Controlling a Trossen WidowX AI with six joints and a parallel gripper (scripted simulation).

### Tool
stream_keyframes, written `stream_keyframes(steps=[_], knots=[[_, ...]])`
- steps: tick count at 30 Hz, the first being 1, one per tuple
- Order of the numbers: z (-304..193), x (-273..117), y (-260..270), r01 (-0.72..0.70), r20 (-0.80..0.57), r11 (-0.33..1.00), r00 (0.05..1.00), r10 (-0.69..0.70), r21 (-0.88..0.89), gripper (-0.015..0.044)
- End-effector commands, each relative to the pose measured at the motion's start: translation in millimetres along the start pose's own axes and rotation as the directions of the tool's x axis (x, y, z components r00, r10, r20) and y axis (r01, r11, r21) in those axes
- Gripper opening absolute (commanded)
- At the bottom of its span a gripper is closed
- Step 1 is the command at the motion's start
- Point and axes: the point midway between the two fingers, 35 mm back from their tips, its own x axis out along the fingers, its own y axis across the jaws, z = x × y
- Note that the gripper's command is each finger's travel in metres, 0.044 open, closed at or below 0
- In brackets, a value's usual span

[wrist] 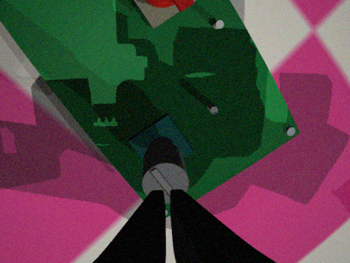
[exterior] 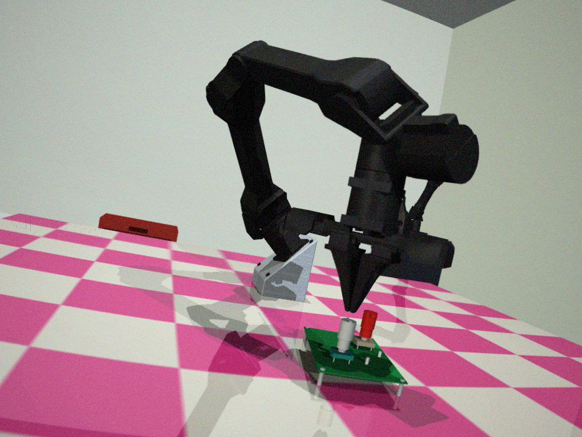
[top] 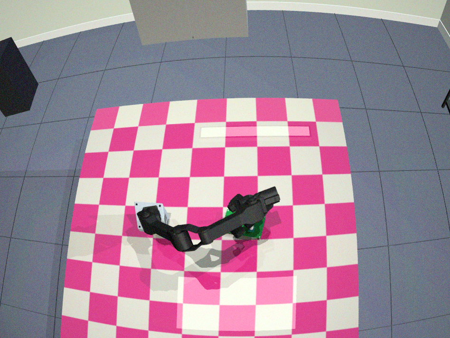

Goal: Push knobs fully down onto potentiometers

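Note:
The green circuit board (top: 258, 230) (exterior: 383, 370) (wrist: 88, 41) stands level on its short legs. The grey knob (exterior: 346, 332) (wrist: 164, 179) is upright on the teal potentiometer (exterior: 341, 354) (wrist: 177, 133), with no clear gap between them. The red knob (exterior: 368, 323) (wrist: 162, 3) is upright over the beige potentiometer (exterior: 364, 343) (wrist: 156, 18); a short bit of shaft shows below it. My gripper (exterior: 350, 310) (wrist: 166, 201) points down just above the grey knob. A small gap shows between its top and my fingertips. The fingers are nearly together, with a thin slit and nothing between them.
Two small pale posts, one nearer (exterior: 366, 360) (wrist: 213, 110) and one farther (exterior: 379, 353) (wrist: 219, 24), rise from the board beside the potentiometers. The arm's pale base (top: 139, 212) (exterior: 291, 282) stands left of the board. A red box (exterior: 159, 231) is in the far background.

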Motion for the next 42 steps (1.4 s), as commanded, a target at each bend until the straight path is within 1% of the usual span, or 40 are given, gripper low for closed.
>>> stream_keyframes(steps=[1, 6, 8, 15, 20, 22, 42], knots=[[0, 2, 1, -0.002, 0.002, 1.0, 1.0, 0.002, 0.001, 0.0079], [0, 2, 1, -0.002, 0.002, 1.0, 1.0, 0.002, 0.001, 0.021], [7, -2, 3, 0.0, 0.003, 1.0, 1.0, 0.0, 0.0, 0.0263], [80, -24, 44, 0.01, 0.014, 1.0, 1.0, -0.01, -0.005, 0.044], [130, -26, 86, 0.003, 0.013, 1.0, 1.0, -0.003, -0.005, 0.044], [142, -25, 98, -0.001, 0.012, 1.0, 1.0, 0.001, -0.004, 0.044], [143, -25, 99, -0.001, 0.011, 1.0, 1.0, 0.001, -0.004, 0.044]])
